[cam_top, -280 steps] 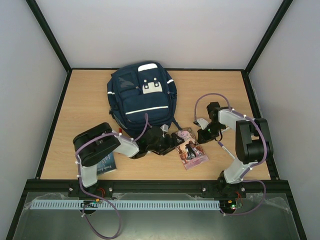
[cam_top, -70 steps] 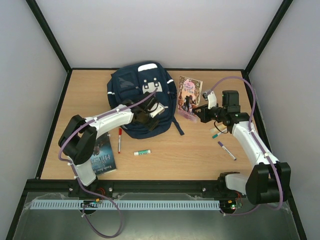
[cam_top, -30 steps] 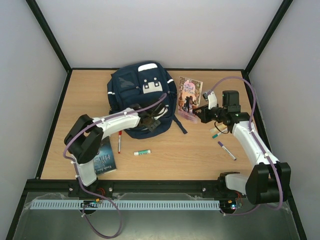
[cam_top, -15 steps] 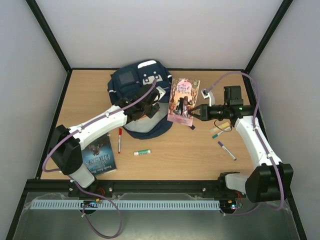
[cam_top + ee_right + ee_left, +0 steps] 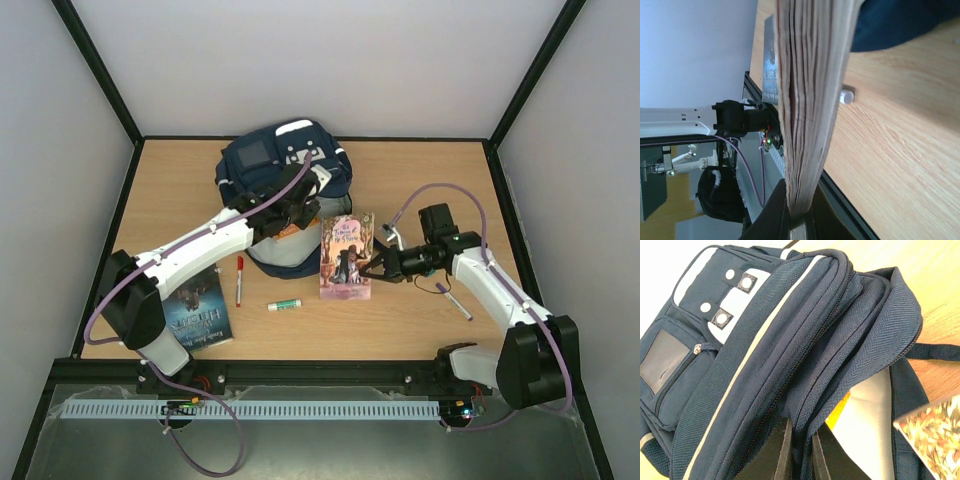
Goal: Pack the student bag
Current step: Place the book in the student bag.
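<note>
The student bag (image 5: 272,166), navy with white patches, lies at the back middle of the table. My left gripper (image 5: 301,205) is shut on the fabric edge of its opening (image 5: 801,437) and holds it up, so the pale lining (image 5: 865,410) and something yellow (image 5: 838,412) show inside. A pink-covered book (image 5: 346,256) hangs just right of the bag's mouth, with my right gripper (image 5: 383,266) shut on its right edge. In the right wrist view the book's page block (image 5: 810,100) rises from between the fingers (image 5: 771,215). A corner of that book (image 5: 935,435) shows in the left wrist view.
A dark blue book (image 5: 195,315) lies at the near left beside the left arm. A red pen (image 5: 239,280) and a white glue stick (image 5: 284,304) lie in front of the bag. A purple marker (image 5: 456,301) lies under the right arm.
The right gripper has carried the pink book leftward and toward the near edge, to just right of the bag's mouth. The left gripper keeps the bag's edge lifted, as it did half a second ago.
</note>
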Motion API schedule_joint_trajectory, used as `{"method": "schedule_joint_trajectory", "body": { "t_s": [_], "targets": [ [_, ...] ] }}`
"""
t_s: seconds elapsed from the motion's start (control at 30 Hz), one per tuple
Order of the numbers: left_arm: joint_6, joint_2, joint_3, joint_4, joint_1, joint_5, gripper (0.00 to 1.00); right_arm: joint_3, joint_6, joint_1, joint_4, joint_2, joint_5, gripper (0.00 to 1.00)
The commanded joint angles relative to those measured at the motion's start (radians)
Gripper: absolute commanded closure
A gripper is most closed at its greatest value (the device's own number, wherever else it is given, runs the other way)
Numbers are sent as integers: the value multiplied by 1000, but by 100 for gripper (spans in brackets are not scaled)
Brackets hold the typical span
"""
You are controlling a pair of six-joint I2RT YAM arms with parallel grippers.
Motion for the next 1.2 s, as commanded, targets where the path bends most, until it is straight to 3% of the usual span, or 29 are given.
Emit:
{"method": "schedule_joint_trajectory", "body": {
  "t_s": [0.0,0.77,1.17],
  "targets": [
    [-1,-27,47,126,-6,2,98,-53,86,27,73,-27,-32,99],
    [19,-140,-115,282,-9,217,98,78,69,183,103,217,-33,99],
    [31,-166,-147,302,4,219,98,175,40,234,101,408,-100,99]
  ]
}}
